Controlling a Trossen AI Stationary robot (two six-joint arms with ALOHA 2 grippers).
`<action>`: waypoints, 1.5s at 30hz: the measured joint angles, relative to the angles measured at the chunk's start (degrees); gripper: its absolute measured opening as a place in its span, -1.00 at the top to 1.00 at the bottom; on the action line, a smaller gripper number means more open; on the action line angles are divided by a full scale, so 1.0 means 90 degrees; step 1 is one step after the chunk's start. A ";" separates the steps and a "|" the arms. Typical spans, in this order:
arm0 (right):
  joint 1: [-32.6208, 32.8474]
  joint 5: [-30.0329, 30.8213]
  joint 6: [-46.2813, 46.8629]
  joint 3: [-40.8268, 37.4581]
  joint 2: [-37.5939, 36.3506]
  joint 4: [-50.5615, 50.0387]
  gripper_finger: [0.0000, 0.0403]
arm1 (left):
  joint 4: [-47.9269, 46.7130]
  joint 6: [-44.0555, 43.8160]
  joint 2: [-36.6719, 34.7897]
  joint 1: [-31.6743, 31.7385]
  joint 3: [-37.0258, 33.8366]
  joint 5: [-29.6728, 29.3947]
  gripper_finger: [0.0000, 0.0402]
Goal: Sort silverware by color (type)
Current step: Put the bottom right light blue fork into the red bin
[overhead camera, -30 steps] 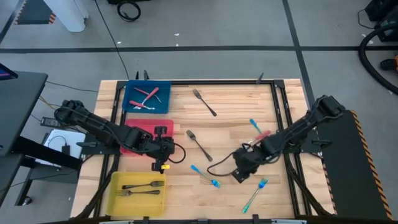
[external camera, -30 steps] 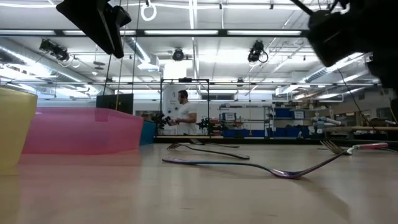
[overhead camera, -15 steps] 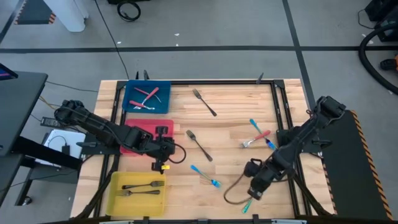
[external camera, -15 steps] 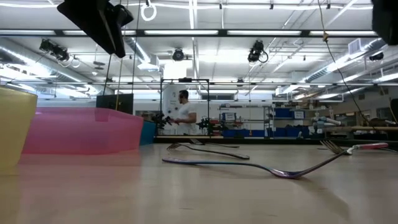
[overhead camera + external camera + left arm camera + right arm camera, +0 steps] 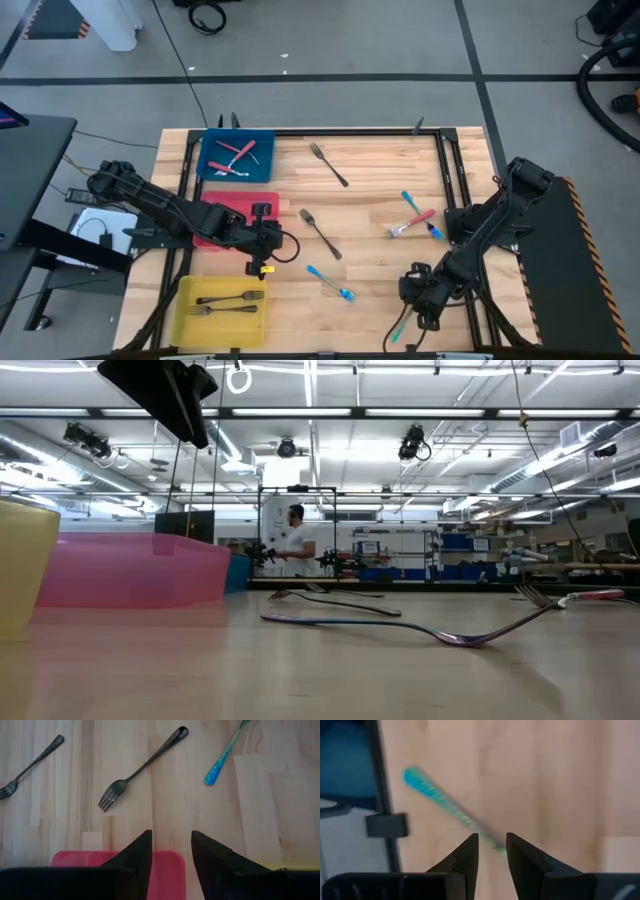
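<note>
The wooden table [image 5: 370, 200] carries three bins along its left side: a blue bin [image 5: 237, 157] holding red-handled forks, a pink bin [image 5: 235, 222] and a yellow bin [image 5: 222, 305] holding dark forks. The left arm waits by the pink bin, its left gripper [image 5: 170, 851] spread and empty, looking onto a dark fork [image 5: 142, 768].

The right gripper [image 5: 422, 300] hangs over the near right part of the table, fingers a little apart with nothing between them. Its likely target, a teal-handled fork [image 5: 447, 807], lies flat just ahead of the fingertips, its long axis slanting away from them (in the high view only its end pokes out from under the gripper, toward the table's near edge). The right arm is much the nearer; I judge it must descend with its fingers set across the handle.
</note>
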 joint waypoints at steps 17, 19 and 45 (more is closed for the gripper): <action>0.0214 -0.0382 -0.0413 -0.0014 0.0924 0.0455 0.47 | 0.0001 -0.0113 0.0000 0.0002 0.0000 0.0000 0.32; 0.0252 -0.0069 -0.0398 -0.0014 0.0952 0.0382 0.47 | 0.0003 -0.0100 0.0000 0.0001 0.0000 0.0000 0.32; 0.0087 0.1411 0.0787 0.0003 0.1166 -0.0135 0.92 | 0.0067 -0.0097 0.0000 0.0000 0.0000 0.0000 0.32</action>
